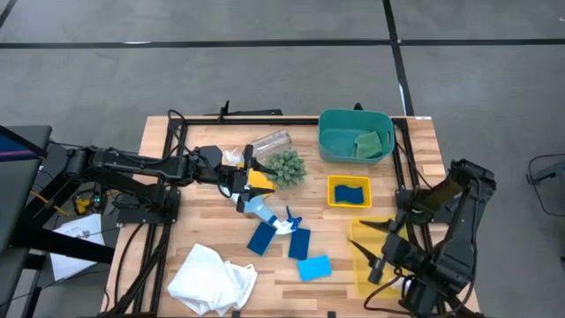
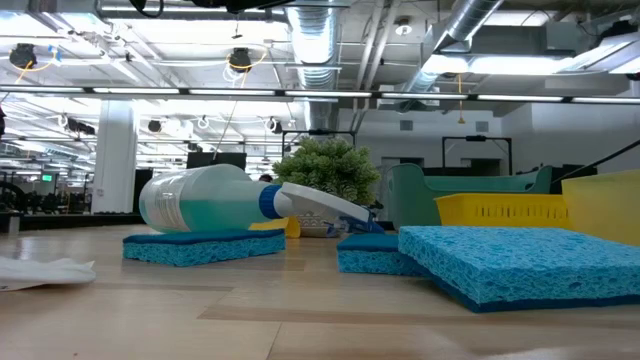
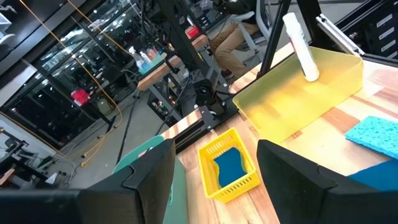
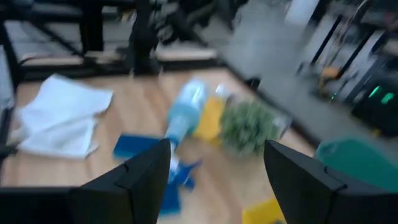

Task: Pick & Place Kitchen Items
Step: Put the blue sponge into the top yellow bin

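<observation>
A clear spray bottle (image 1: 256, 208) (image 2: 215, 200) with a blue trigger lies on its side mid-table, its body resting behind a dark blue sponge (image 2: 200, 246). A yellow sponge (image 1: 261, 179) lies beside it. Two more blue sponges (image 1: 299, 243) (image 1: 313, 268) lie nearer the front. A clear cup (image 1: 269, 141) lies at the back, and a white cloth (image 1: 212, 278) is crumpled at the front left. My left gripper (image 1: 244, 181) (image 3: 214, 155) hangs open beside the yellow sponge, nothing between its fingers. My right gripper (image 1: 369, 249) (image 4: 217, 149) is open over the large yellow bin, pointing toward the bottle.
A spiky green plant ball (image 1: 285, 166) sits right of the yellow sponge. A teal bin (image 1: 328, 141) at the back right holds a green sponge (image 1: 369, 141). A small yellow basket (image 1: 334, 200) holds a blue sponge. The large yellow bin (image 1: 360, 281) stands at the front right.
</observation>
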Robot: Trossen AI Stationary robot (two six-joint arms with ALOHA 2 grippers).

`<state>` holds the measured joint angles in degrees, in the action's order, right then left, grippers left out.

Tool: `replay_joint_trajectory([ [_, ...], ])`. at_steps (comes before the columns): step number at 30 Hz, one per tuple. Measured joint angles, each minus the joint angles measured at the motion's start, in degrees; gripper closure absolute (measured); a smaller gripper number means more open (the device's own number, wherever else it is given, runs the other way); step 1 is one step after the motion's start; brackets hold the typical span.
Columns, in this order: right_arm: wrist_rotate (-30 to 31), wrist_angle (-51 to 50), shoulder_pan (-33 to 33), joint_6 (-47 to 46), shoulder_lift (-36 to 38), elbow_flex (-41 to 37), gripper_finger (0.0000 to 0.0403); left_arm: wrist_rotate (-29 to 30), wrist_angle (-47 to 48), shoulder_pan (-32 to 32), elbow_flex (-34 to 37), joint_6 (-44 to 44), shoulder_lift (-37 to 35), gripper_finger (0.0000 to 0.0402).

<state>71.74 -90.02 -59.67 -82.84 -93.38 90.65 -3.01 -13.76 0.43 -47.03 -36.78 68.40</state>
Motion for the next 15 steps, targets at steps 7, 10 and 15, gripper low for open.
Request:
replay_joint_trajectory([
  [7,6.28,-0.01,5.8,1.46,0.48,0.0,0.0154,0.0,0.07,0.0,0.0,2.41,0.0,0.0179],
  [10,5.99,0.01,8.33,2.5,0.5,0.01,0.0154,0.08,0.09,0.0,0.0,3.07,0.0,0.0179],
  [15,5.63,0.01,10.5,3.33,0.83,0.02,0.0154,1.46,1.38,0.0,0.0,3.22,0.0,0.0179],
])
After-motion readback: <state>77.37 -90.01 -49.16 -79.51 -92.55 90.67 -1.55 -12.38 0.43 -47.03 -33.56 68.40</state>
